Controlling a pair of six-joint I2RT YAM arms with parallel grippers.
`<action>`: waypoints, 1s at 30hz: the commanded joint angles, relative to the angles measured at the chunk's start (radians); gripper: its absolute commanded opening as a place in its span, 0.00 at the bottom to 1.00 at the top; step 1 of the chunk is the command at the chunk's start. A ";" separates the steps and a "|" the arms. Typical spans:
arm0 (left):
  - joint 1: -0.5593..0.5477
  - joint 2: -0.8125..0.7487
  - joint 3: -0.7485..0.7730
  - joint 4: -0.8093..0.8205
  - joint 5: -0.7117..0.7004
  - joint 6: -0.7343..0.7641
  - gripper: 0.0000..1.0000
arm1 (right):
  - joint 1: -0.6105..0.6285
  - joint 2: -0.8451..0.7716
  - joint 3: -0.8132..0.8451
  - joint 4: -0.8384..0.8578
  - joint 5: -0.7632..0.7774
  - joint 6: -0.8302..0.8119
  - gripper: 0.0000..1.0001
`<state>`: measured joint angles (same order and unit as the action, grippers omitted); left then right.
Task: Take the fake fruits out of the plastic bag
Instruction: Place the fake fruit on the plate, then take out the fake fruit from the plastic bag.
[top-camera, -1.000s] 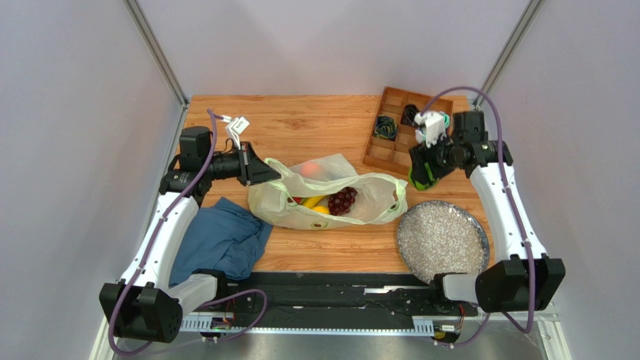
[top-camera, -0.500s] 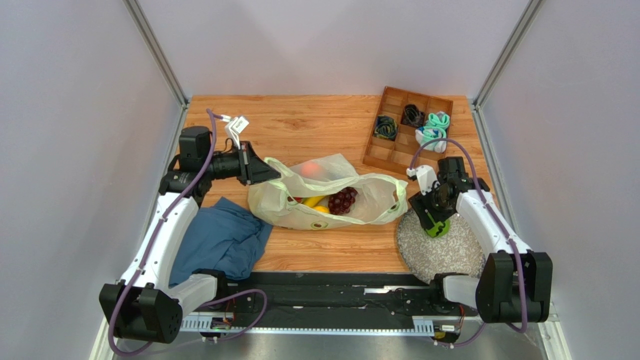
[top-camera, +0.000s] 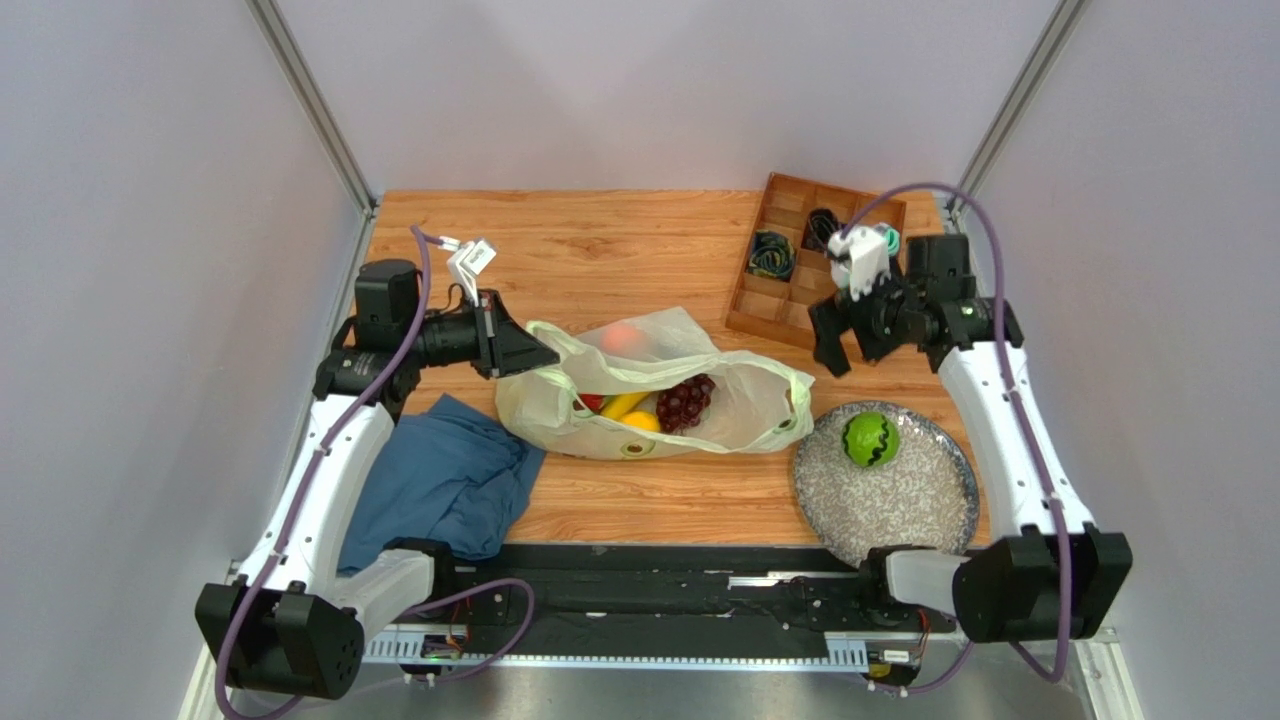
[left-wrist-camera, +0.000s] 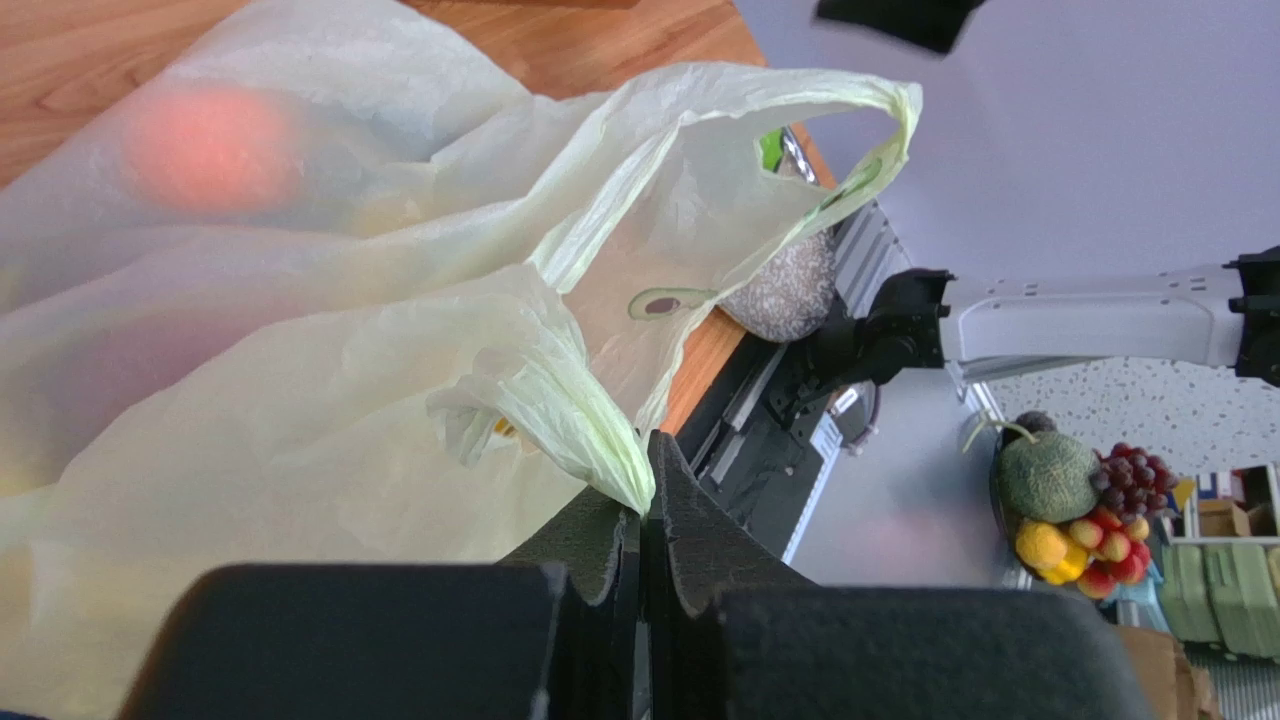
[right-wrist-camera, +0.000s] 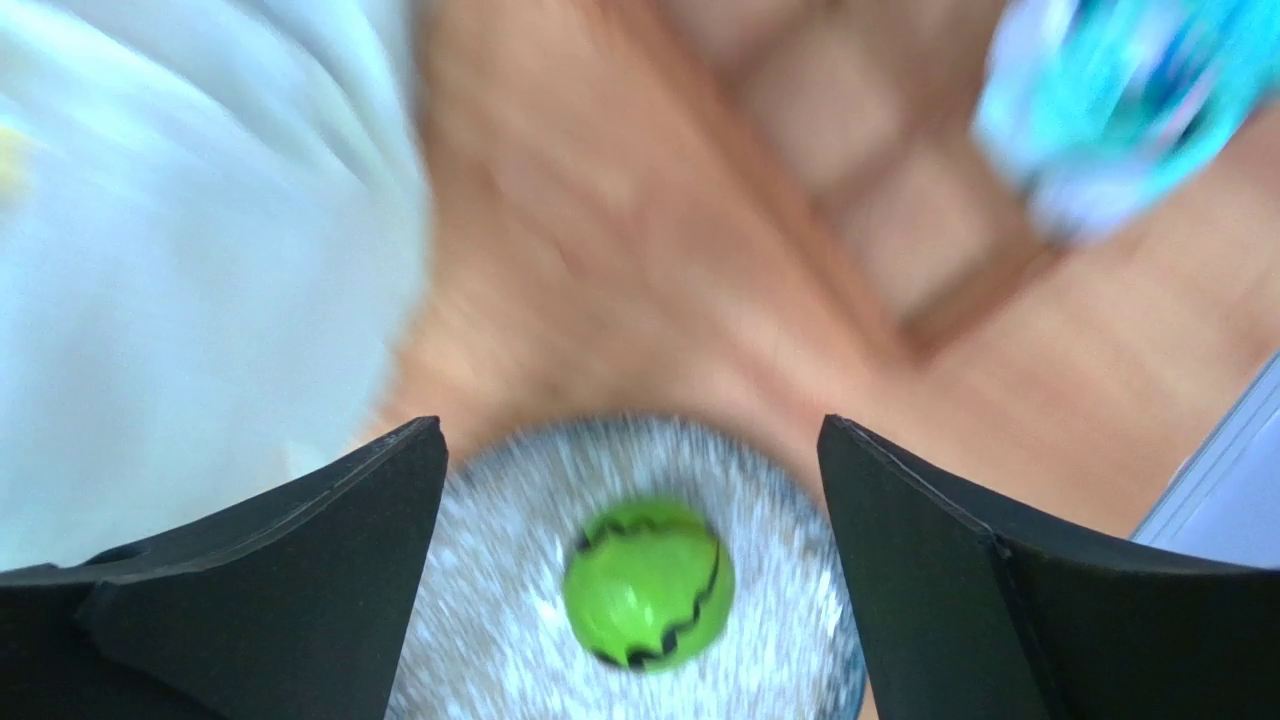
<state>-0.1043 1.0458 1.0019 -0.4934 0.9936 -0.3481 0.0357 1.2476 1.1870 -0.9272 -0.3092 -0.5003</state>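
Note:
The pale yellow-green plastic bag (top-camera: 661, 393) lies at mid-table with its mouth open. Dark purple grapes (top-camera: 685, 401), yellow bananas (top-camera: 624, 402) and an orange fruit (top-camera: 640, 422) show inside; a pink-red fruit (top-camera: 618, 339) shows through the film. My left gripper (top-camera: 529, 351) is shut on the bag's handle (left-wrist-camera: 579, 435), holding it up at the left. The green watermelon (top-camera: 870, 438) lies on the speckled plate (top-camera: 920, 507); in the right wrist view it (right-wrist-camera: 649, 582) sits below the fingers. My right gripper (top-camera: 842, 342) is open and empty, raised above the plate's far edge.
A wooden compartment tray (top-camera: 766, 294) with rolled socks and dark coils stands at the back right, just behind my right gripper. A blue cloth (top-camera: 443, 480) lies at the front left under my left arm. Grey walls close in both sides.
My right gripper lowered the green watermelon onto the plate, opened, and rose back toward the tray. The watermelon stays on the plate. My left gripper and the bag have not moved.

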 joint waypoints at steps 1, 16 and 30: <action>-0.002 -0.044 -0.061 0.030 0.013 0.006 0.00 | 0.180 -0.070 0.226 0.069 -0.235 0.158 0.94; 0.155 -0.176 -0.215 -0.134 -0.196 -0.106 0.00 | 0.796 0.200 0.054 0.298 0.019 -0.020 0.41; 0.169 -0.195 -0.287 -0.111 -0.185 -0.121 0.00 | 0.917 0.291 -0.007 0.240 -0.200 0.028 0.62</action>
<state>0.0593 0.8463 0.7315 -0.6235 0.7994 -0.4427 0.9630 1.5230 1.1088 -0.6476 -0.3893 -0.4698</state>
